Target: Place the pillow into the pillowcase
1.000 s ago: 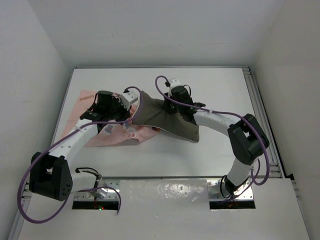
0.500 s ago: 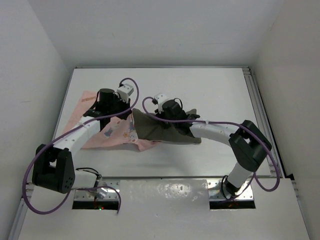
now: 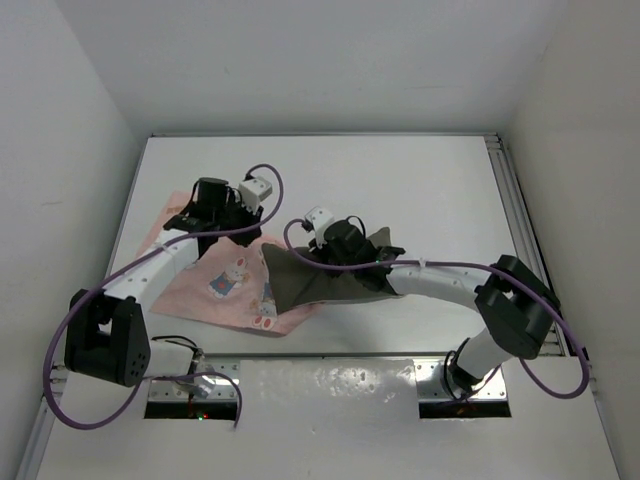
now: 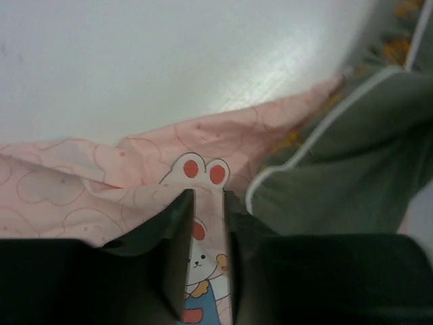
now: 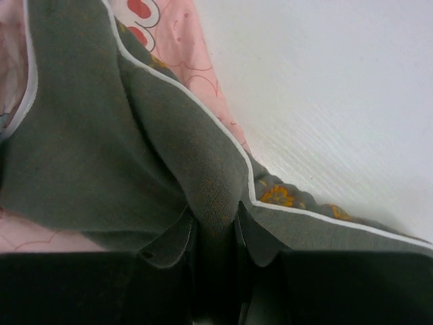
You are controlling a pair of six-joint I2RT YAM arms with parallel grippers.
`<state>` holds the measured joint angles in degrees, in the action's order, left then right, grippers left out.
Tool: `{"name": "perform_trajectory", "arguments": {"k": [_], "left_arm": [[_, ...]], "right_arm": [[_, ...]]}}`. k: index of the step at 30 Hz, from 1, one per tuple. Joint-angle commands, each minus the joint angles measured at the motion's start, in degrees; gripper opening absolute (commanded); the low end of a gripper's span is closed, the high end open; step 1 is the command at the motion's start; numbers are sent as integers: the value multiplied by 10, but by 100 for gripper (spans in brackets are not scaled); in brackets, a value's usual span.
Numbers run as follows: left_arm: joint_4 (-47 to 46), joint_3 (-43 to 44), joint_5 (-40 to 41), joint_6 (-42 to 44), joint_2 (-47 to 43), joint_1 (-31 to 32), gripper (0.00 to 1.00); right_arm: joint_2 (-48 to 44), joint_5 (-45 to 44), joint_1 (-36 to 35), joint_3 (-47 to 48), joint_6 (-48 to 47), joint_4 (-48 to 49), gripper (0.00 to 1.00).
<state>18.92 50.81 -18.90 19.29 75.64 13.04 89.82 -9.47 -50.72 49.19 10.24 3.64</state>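
Note:
The light-pink pillowcase (image 3: 215, 290) with cartoon prints lies spread on the left of the table. My left gripper (image 3: 215, 222) sits at its far edge, and in the left wrist view the pillowcase (image 4: 81, 183) shows beyond the empty narrow gap of the gripper (image 4: 206, 196). The grey-olive pillow (image 3: 335, 280) with pale trim lies crumpled at the centre, its left end overlapping the pink cloth. My right gripper (image 3: 352, 255) is shut on a ridge of the pillow (image 5: 81, 135), pinched at the gripper (image 5: 215, 213). The pillow (image 4: 338, 169) lies just right of the left fingers. Pink pillowcase (image 5: 172, 47) shows behind the trim.
The white table (image 3: 420, 170) is boxed in by white walls at the left, back and right. A metal rail (image 3: 505, 200) runs down its right edge. Purple cables loop over both arms, close above the cloth.
My right gripper dragged the pillow nearer, onto the pillowcase. The pink cloth has spread toward the near edge. My left gripper shifted slightly farther back, and its jaws have eased a little.

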Motion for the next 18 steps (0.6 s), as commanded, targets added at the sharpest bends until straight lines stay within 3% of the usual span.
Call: {"name": "perform_trajectory", "arguments": {"k": [1, 2, 3, 6, 9, 13, 18], "left_arm": [[98, 33, -99, 88, -18, 12, 23], [105, 27, -104, 99, -19, 16, 32], [105, 22, -99, 97, -21, 29, 47], [79, 2, -62, 53, -19, 55, 65], [43, -6, -22, 20, -10, 76, 77], [35, -12, 9, 26, 1, 92, 77], [16, -49, 66, 58, 27, 102, 71]], "right_arm": [[3, -28, 16, 21, 57, 2, 0], [9, -15, 31, 26, 87, -12, 0], [14, -6, 37, 34, 98, -17, 0], [27, 31, 53, 44, 118, -17, 0], [30, 34, 52, 46, 119, -11, 0], [26, 33, 53, 38, 118, -9, 0], [20, 37, 53, 30, 123, 0, 0]]}}
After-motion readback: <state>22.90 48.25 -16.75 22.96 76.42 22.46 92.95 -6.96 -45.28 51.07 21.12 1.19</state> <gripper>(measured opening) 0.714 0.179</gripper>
